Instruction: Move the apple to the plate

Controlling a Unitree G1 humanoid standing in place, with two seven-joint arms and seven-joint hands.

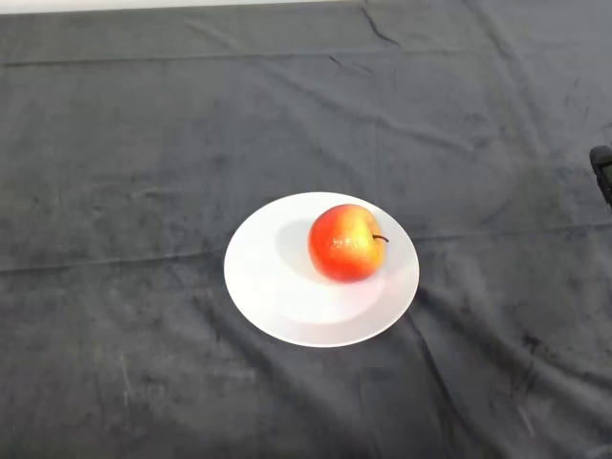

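Observation:
A red and yellow apple (346, 243) lies on a white round plate (277, 287) near the middle of the table. It rests on the plate's right half, its stem pointing right. The plate sits flat on the dark cloth.
The dark cloth (143, 143) covers the whole table and has creases and folds around the plate. A small dark object (602, 172) shows at the right edge of the view.

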